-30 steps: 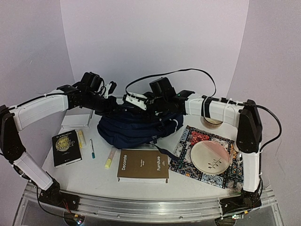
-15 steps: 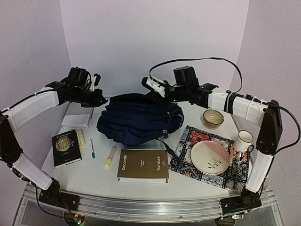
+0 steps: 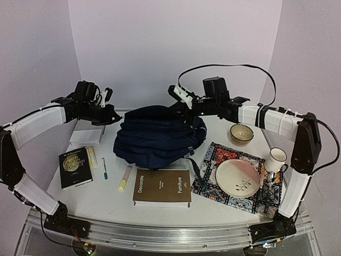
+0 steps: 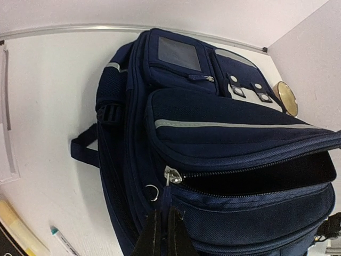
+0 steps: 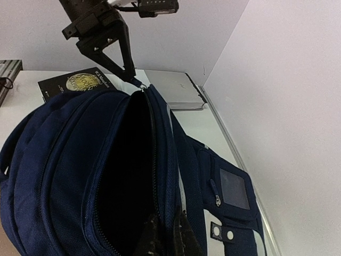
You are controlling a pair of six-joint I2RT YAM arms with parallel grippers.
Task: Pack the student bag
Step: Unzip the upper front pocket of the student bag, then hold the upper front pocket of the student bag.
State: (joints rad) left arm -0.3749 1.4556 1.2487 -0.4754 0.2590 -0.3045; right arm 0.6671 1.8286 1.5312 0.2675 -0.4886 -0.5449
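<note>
The backpack (image 3: pixel 157 141) sits mid-bench (image 3: pixel 96 197) before me; a book (image 3: pixel 161 188) lies nearer me, and a plate (image 3: pixel 237 178) on a mat (image 3: pixel 213 160) to my right.

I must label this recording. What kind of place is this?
Probably a robot lab test bench: plain lilac backdrop walls, a left arm and right arm bolted to a metal rail, and the student bag staged beside a brown book and plate.

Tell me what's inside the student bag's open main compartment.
The student bag gapes at its opening, but only a black interior shows and no item is visible. The bottom is lost in shadow.
</note>
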